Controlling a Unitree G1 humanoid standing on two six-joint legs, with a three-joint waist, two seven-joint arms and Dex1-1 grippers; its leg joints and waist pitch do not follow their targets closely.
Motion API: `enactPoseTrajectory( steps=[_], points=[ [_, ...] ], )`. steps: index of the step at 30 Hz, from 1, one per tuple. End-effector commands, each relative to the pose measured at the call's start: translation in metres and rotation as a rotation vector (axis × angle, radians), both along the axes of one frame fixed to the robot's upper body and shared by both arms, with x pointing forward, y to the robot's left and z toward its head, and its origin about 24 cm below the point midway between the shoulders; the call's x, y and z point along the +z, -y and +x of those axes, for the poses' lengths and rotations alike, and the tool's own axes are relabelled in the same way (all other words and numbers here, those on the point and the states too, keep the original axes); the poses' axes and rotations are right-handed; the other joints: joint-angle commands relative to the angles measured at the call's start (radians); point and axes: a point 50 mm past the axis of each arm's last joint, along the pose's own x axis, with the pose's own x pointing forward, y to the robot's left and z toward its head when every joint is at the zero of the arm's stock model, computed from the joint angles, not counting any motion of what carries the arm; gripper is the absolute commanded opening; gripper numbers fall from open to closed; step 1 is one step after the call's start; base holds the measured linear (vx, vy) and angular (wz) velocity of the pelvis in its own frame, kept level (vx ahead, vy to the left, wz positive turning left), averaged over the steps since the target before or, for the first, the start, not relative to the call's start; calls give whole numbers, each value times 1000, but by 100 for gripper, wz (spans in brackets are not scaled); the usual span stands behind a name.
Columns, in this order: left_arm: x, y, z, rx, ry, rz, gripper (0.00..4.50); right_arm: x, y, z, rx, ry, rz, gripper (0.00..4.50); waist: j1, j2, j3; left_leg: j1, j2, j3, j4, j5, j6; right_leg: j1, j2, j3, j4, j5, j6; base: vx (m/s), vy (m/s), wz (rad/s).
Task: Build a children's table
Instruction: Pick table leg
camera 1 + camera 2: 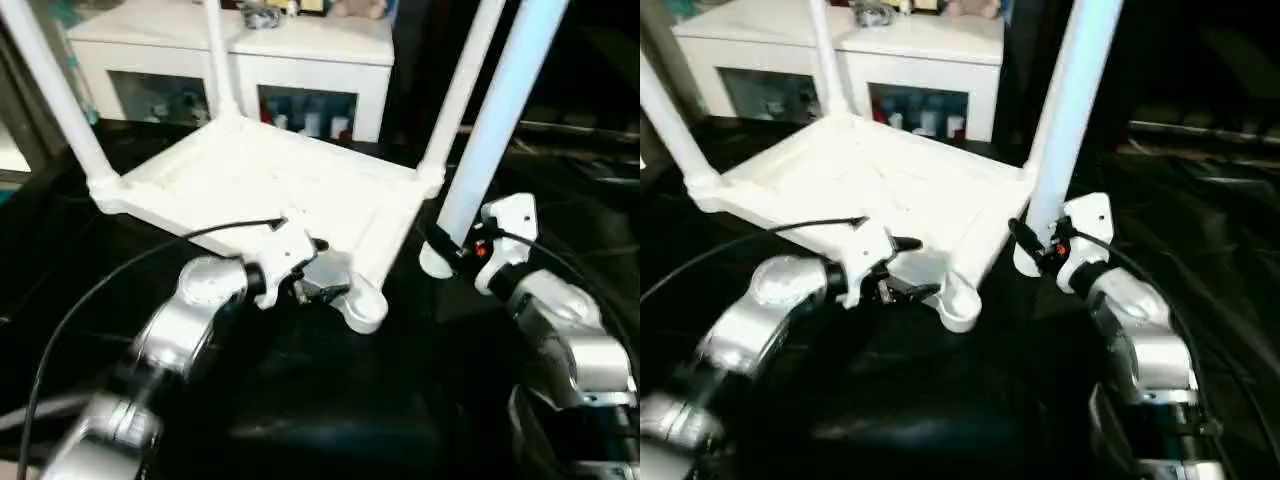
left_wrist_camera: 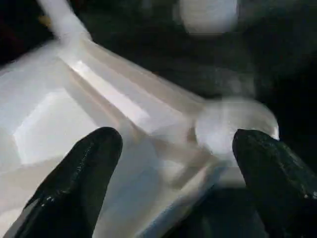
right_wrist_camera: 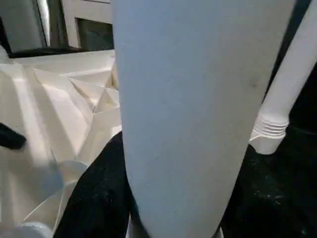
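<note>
Indoor room with domestic furnishing, probably a staged test area. A white cabinet (image 1: 240,55) with glass doors is seen at the back, small items being kept behind the glass and on its top. The work surface is covered by a black sheet (image 1: 330,400).

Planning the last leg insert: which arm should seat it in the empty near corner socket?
Right, probably. The right gripper already grips the loose fourth leg, upright beside the tabletop. The left gripper is open, fingers straddling the edge by the empty socket, better placed to steady it.
</note>
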Motion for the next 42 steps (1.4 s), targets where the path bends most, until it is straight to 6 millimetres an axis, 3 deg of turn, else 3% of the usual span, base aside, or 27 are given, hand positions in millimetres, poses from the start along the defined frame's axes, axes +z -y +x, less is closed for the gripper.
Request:
enactPoseTrajectory(
  steps=[1,2,4,5,6,7,9,10,11,12,13,15,16,17,19,20,24,34,42],
  points=[
    [1,-2,6,-44,-2,79,398,4,6,-2,0,7,-6,190,-5,-1,-55,28,74,-35,-100,-302,-53,18,-78,49,-103,-271,-152,0,0,0],
    [2,-3,9,-72,-22,99,380,3,7,-4,6,5,-15,190,-5,6,-56,23,73,-35,-101,-288,-54,22,-80,48,-102,-239,-167,0,0,0],
    [3,-3,9,-87,-28,108,376,4,7,-5,9,5,-16,190,-2,1,-60,23,75,-33,-97,-266,-41,22,-83,47,-95,-181,-196,0,0,0],
    [3,-3,10,-99,-31,121,365,5,8,-5,12,7,-16,190,-3,-2,-61,16,76,-32,-96,-240,-30,26,-84,47,-90,-144,-215,0,0,0],
    [3,-3,11,-109,-32,132,349,5,8,-6,15,8,-15,190,-3,7,-65,15,76,-32,-92,-210,-19,27,-84,45,-84,-101,-230,0,0,0],
    [4,-3,13,-111,-28,145,338,5,9,-7,16,7,-16,190,-6,3,-66,14,74,-29,-89,-196,-11,27,-82,45,-85,-79,-235,0,0,0],
    [4,-3,16,-114,-26,158,331,5,10,-9,17,5,-16,190,-3,2,-73,14,74,-27,-81,-141,14,29,-80,44,-75,13,-255,0,0,0],
    [4,-3,16,-114,-26,158,322,5,10,-9,17,5,-16,190,-2,6,-78,10,72,-25,-74,-90,35,30,-78,43,-68,97,-269,0,0,0],
    [4,-3,18,-120,-29,166,306,4,11,-10,18,4,-17,190,2,4,-79,8,71,-24,-71,-62,58,31,-77,41,-63,150,-280,0,0,0],
    [3,-4,19,-130,-41,179,306,3,10,-11,19,2,-17,190,3,6,-79,8,75,-24,-71,-60,72,29,-79,39,-60,169,-294,0,0,0],
    [2,-5,19,-144,-58,196,287,2,10,-11,22,0,-17,190,5,15,-76,8,73,-25,-71,-71,74,25,-78,39,-63,158,-299,0,0,0],
    [2,-6,18,-156,-70,209,277,1,9,-12,25,-1,-18,190,3,10,-74,11,77,-24,-76,-118,64,26,-79,38,-67,120,-308,0,0,0],
    [1,-7,20,-170,-87,219,277,1,8,-12,33,-2,-18,190,5,19,-72,12,79,-26,-78,-143,54,26,-81,39,-69,89,-310,0,0,0],
    [2,-8,21,-172,-88,224,255,1,8,-12,35,-2,-17,190,5,21,-71,15,78,-25,-80,-174,41,25,-82,39,-74,53,-309,0,0,0],
    [3,-9,22,-175,-89,228,244,0,7,-12,36,-2,-16,190,4,14,-68,15,79,-25,-84,-204,26,27,-82,40,-78,14,-307,0,0,0],
    [3,-9,23,-179,-85,238,230,0,7,-12,37,-1,-15,190,3,20,-68,13,80,-26,-85,-206,20,27,-83,40,-78,9,-305,0,0,0],
    [3,-10,24,-186,-97,246,193,-2,7,-13,37,-5,-14,190,3,23,-66,12,81,-26,-85,-202,19,26,-84,41,-79,4,-304,0,0,0],
    [1,-8,23,-235,-148,283,111,-4,4,-13,44,-11,-24,190,4,18,-67,9,81,-26,-84,-172,40,28,-86,40,-76,28,-311,0,0,0],
    [-1,-16,15,-334,-368,428,59,-6,1,-13,65,-16,-48,190,4,11,-66,9,82,-21,-84,-130,64,28,-89,41,-76,52,-321,0,0,0]
  ],
)
